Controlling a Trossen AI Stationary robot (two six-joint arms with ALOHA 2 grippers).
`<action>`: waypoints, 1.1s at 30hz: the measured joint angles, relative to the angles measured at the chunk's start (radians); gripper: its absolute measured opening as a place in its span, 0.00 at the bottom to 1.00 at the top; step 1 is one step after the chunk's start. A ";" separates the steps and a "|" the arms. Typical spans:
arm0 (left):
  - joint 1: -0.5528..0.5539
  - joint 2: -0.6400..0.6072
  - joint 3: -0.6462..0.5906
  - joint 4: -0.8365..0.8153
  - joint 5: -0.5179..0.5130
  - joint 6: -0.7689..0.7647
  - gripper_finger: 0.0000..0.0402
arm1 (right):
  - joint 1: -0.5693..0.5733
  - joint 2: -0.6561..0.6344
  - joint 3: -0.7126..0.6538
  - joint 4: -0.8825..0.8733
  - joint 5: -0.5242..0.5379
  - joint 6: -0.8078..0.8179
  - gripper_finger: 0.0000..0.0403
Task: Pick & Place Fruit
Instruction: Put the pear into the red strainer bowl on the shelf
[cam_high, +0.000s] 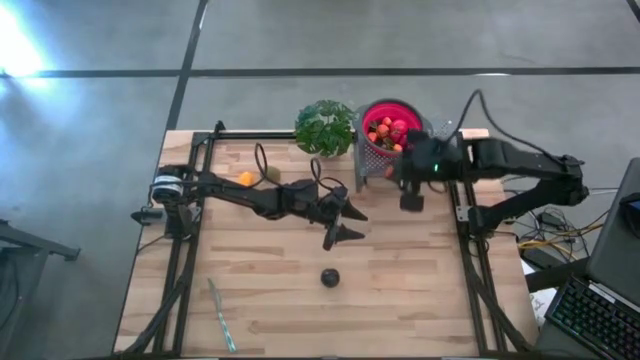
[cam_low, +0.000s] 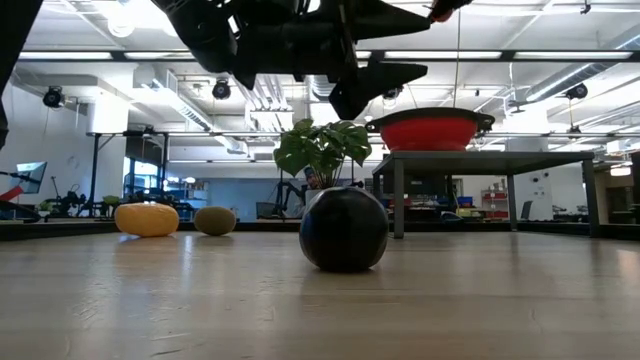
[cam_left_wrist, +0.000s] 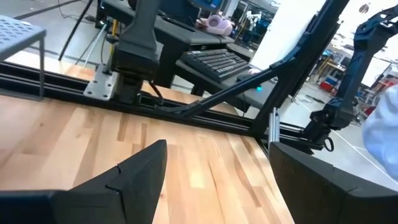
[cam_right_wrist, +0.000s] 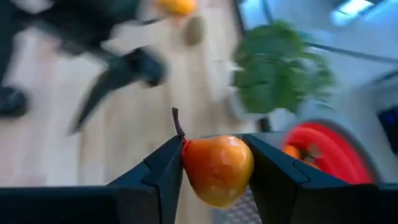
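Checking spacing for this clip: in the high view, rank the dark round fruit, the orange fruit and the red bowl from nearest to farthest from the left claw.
From the left claw:
1. Dark round fruit, just in front, mid-table.
2. Red bowl, back right, beside the plant.
3. Orange fruit, back left, along the arm.

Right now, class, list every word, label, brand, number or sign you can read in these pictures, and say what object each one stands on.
None: no readable text shows in any view.
Black computer keyboard beyond the table: key legends too small to read.
Red round bowl of toy fruit: no label visible.
Orange-red toy pear in the right gripper: no marking.
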 joint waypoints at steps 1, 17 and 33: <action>-0.002 0.000 0.000 -0.001 0.000 0.000 0.71 | -0.035 0.000 0.013 0.001 -0.002 -0.006 0.38; -0.019 0.000 0.000 0.000 0.000 0.025 0.71 | -0.617 0.105 0.062 0.039 -0.367 -0.060 0.38; -0.026 0.000 0.000 -0.034 0.000 0.022 0.71 | -0.748 0.404 0.175 -0.051 -0.366 -0.086 0.37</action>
